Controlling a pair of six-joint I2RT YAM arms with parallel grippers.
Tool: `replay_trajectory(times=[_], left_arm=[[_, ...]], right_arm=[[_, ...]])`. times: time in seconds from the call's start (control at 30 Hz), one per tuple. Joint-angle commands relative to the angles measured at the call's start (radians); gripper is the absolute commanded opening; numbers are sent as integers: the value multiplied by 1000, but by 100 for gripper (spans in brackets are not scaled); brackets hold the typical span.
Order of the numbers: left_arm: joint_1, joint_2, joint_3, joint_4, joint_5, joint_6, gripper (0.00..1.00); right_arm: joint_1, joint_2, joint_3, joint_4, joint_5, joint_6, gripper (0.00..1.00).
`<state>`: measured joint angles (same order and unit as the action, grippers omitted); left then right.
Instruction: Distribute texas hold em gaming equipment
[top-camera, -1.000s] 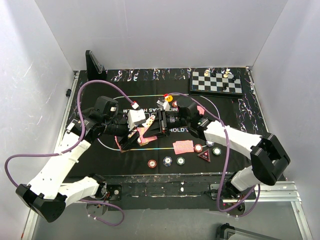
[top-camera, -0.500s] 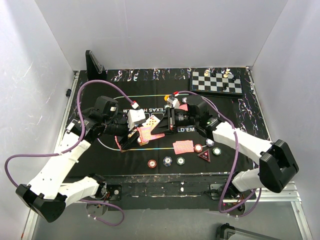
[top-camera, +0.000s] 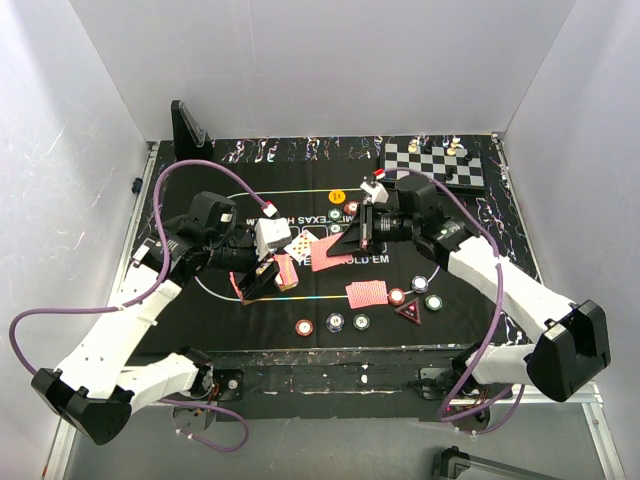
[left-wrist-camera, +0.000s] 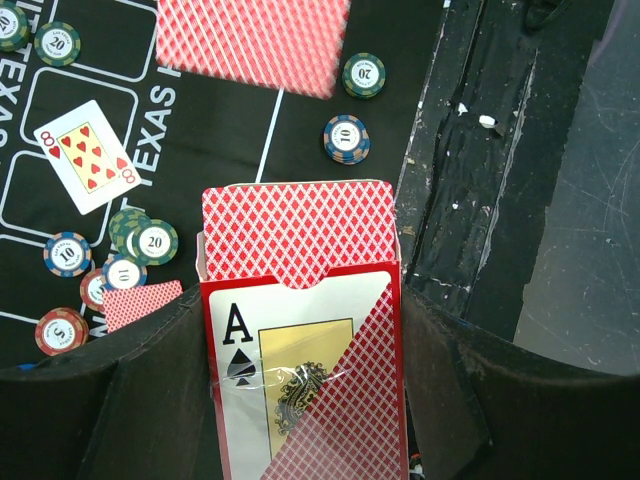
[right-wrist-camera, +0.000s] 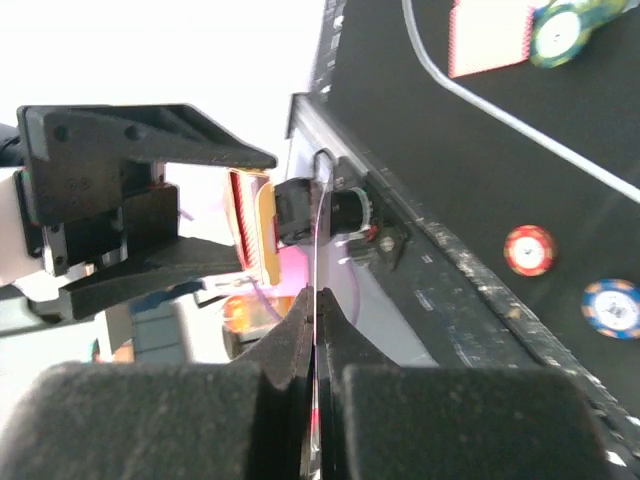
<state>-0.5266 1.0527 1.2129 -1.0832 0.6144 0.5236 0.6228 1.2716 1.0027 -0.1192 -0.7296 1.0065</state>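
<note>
- Grippers in the top view: the left gripper is clamped on a red card box over the left-centre of the black mat. The right gripper pinches one red-backed card just right of the box, over the middle of the mat.
- A face-up card lies between the two grippers. A face-down pile, a row of chips and a red triangular marker lie toward the near edge. A yellow button sits farther back, and the chessboard is at the far right.
- Left wrist view: the black fingers press both sides of the card box, which has an ace of spades printed on it. The red backs of the deck stick out of its open top. Below on the mat are an eight of hearts lying face up, another face-down card, and chips marked 20 and 10.
- Right wrist view: the right gripper's fingers are closed together on the card, seen edge-on as a thin line. The left gripper and its box are at the left. A red chip and a blue chip lie on the mat at right.
</note>
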Motion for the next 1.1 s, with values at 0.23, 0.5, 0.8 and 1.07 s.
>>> replay_trajectory(times=[0.23,0.5,0.8,1.07], left_arm=[[0,-39,28,9,22,-17,20],[0,-60,51,-46,30,-1,20],[0,-92,56,-75,28,-8,20],[0,-88,65,-80,28,-16,20]], right_arm=[[0,342,554,-698,569,-522,1],[144,702,964,-916,1106,-617,1],[313,1029,1200,-1011,1564,-721,1],[367,1167,1255,-941,1635,-801,1]])
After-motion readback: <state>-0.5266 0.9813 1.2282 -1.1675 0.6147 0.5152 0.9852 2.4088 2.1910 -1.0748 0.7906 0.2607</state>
